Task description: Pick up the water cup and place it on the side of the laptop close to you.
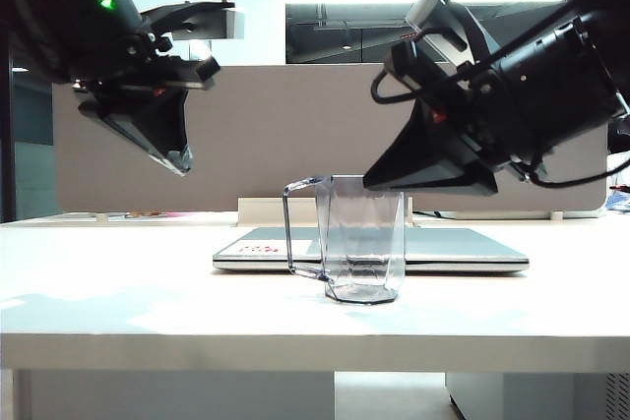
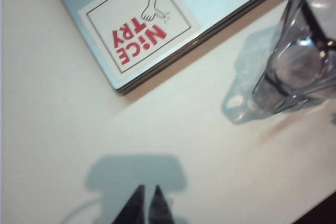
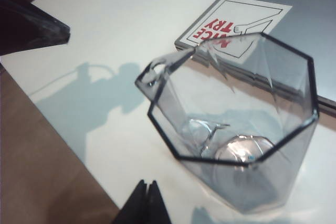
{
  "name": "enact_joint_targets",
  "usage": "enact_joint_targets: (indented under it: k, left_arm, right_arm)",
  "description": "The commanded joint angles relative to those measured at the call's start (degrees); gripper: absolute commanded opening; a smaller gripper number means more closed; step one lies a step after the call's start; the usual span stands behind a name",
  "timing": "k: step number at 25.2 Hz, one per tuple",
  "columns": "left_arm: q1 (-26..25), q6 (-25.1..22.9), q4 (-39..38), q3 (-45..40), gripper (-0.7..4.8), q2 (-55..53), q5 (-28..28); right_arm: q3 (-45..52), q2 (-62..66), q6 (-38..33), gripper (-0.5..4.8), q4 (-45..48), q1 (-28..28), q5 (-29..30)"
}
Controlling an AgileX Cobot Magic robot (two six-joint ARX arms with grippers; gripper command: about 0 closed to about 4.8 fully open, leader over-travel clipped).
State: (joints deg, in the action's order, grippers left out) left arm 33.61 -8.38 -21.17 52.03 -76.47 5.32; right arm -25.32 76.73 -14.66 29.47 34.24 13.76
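A clear grey-tinted faceted plastic water cup (image 1: pixel 364 248) with a thin loop handle is seen upright on the white desk (image 1: pixel 118 302), just in front of the closed silver-grey laptop (image 1: pixel 463 248). The left gripper (image 2: pixel 147 203) and right gripper (image 3: pixel 146 198) are held above the desk, jaws nearly pressed together and pressed together, both empty.

Both arms hang raised; left pincer (image 2: pixel 146 203) nearly closed, right pincer (image 3: pixel 145 199) fully closed, both empty.
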Motion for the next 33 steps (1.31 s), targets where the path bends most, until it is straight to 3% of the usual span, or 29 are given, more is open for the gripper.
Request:
enact_joint_targets:
  k: [1,4,16,26,33]
  left_arm:
    - [-1.7,-0.2,5.5,0.0,-0.06,0.2,-5.5]
    - [-3.0,-0.3,9.6,0.0,-0.06,-0.9,-6.9]
    - [-3.7,-11.5,22.1,0.0,-0.06,-13.6,-15.9]
    - [-4.1,-12.4,30.3,0.0,-0.06,-19.0,-19.7]
    - [-4.1,-12.4,29.1,0.0,-0.06,-19.1,-25.2]
  right_arm:
    - [-1.1,0.2,-0.8,-0.02,0.8,0.1,0.3]
    - [-2.1,1.1,-0.8,-0.02,0.7,0.1,1.8]
    - [-2.5,1.7,-1.7,-0.02,-2.1,1.5,0.8]
    - [-2.5,1.7,-1.7,-0.02,-4.9,1.4,-2.6]
    - [-2.5,1.8,-1.7,-0.02,-5.9,1.3,-6.4]
